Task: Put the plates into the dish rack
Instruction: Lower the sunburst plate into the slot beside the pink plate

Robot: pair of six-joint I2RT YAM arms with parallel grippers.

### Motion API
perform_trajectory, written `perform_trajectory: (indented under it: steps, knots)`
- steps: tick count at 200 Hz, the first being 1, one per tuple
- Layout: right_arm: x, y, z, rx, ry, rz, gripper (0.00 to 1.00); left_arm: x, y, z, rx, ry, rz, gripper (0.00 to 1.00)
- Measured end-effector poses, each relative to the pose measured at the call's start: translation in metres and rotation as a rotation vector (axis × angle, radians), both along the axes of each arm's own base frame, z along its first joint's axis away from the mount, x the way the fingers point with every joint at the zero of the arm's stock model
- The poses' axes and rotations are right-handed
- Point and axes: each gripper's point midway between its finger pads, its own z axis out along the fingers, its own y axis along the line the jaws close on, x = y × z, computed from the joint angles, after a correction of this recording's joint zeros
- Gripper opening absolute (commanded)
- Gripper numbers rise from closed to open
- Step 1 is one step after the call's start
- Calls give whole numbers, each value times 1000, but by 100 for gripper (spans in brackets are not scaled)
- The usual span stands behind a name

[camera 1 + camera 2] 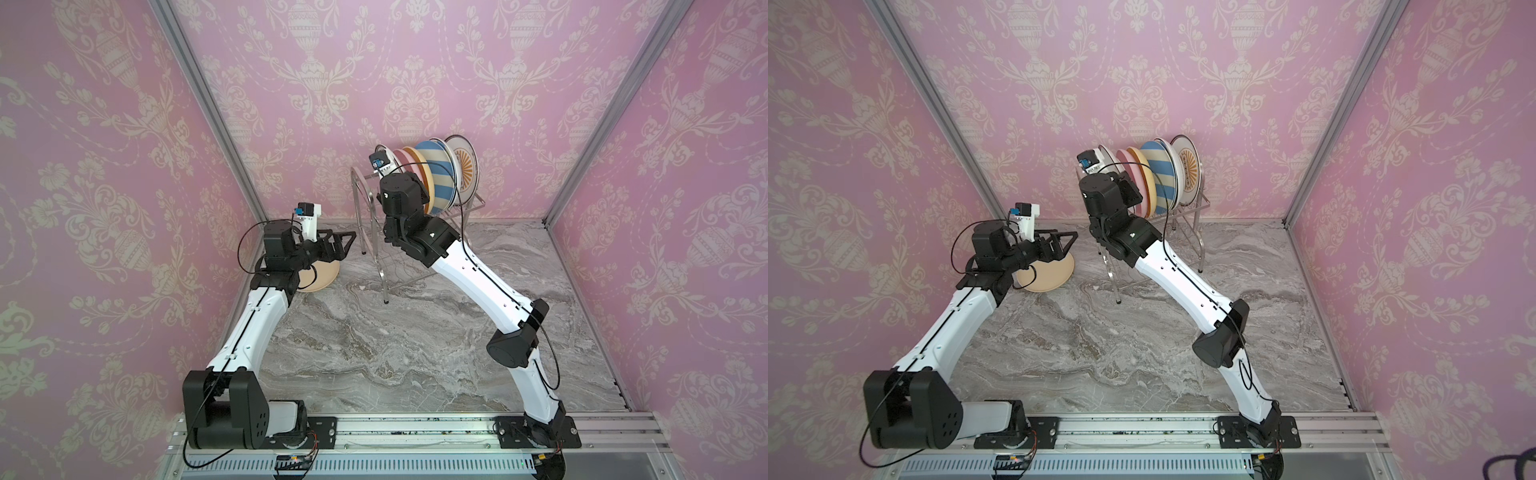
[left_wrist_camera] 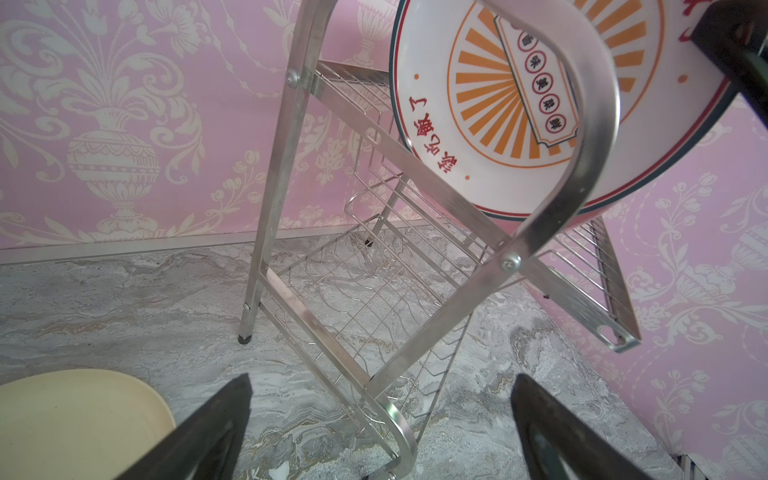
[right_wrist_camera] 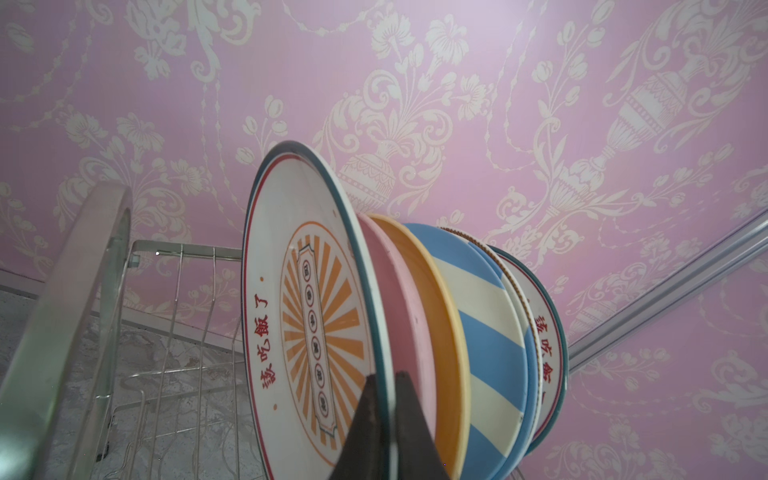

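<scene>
My right gripper (image 3: 384, 415) pinches the sunburst plate (image 3: 291, 270) by its rim, seating it in the dish rack (image 3: 62, 291); next, release gently. My left gripper (image 2: 382, 380) hangs open.

In the right wrist view the bottom edge crops the right pincer (image 3: 387, 376) to two dark tips and cuts off every plate's lower rim; the dish rack (image 3: 66, 316) blurs at lower left. Between the striped plate (image 3: 482, 332) and the far sunburst plate (image 3: 548, 332), a middle plate (image 3: 509, 282) shows only a thin rim, its pattern untellable. In both top views the right arm (image 1: 401, 199) hides that pincer and most of the near sunburst plate (image 1: 1109, 160), while the left arm (image 1: 266, 311) covers part of the cream plate (image 1: 322, 276). In the left wrist view the left pincer (image 2: 381, 378) is cropped to its tips.
</scene>
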Motion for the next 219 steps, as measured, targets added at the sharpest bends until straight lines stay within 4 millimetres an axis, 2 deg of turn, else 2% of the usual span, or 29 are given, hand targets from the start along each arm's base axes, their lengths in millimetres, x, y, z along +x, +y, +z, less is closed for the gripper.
perform_trajectory:
  steps: [22, 46, 121, 219]
  knots:
    - [-1, -3, 11, 20, -34, -8, 0, 0, 0, 0, 0, 0, 0, 99]
    - [1, -5, 14, 27, -46, -15, 0, 0, 0, 0, 0, 0, 0, 99]
    - [23, -5, -23, 34, 20, -21, 0, 0, 0, 0, 0, 0, 0, 99]
    - [26, -10, -28, 122, 23, -31, 0, 0, 0, 0, 4, -2, -1, 99]
